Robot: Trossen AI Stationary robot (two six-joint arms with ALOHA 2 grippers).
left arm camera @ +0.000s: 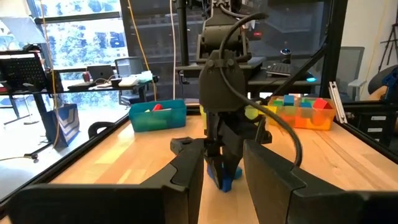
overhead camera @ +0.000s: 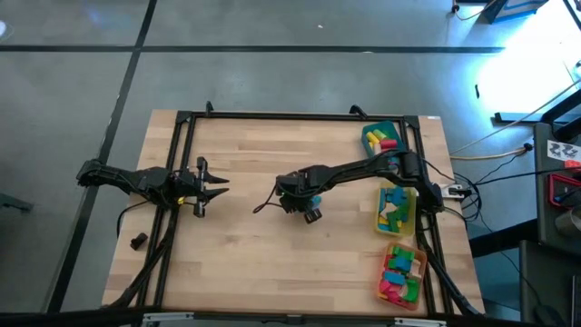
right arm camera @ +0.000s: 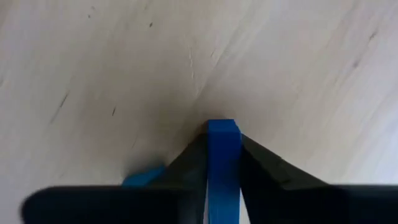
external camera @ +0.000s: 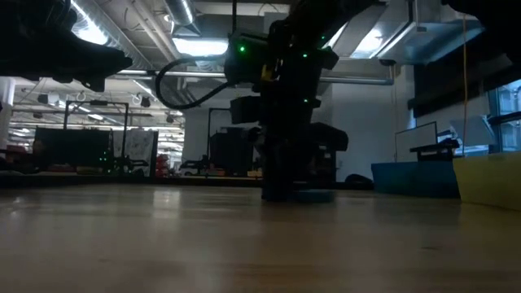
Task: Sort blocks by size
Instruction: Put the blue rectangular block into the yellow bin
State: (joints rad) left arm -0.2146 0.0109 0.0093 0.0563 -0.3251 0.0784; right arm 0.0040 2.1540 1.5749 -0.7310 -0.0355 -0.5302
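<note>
Your wooden table (overhead camera: 245,263) is almost bare; three plastic trays, teal (overhead camera: 400,130), yellow (overhead camera: 410,214) and orange (overhead camera: 423,269), line the edge well behind the right gripper (overhead camera: 311,203). Its jaws sit pinched on a thin blue wooden bar (right arm camera: 222,163) standing on edge between them, at the tabletop. The grip looks shallow: lift fast and the bar could twist or slip. A second blue piece (right arm camera: 143,177) lies just beside one jaw and might get dragged. Your left gripper (overhead camera: 211,190) waits, jaws partly apart, empty.
</note>
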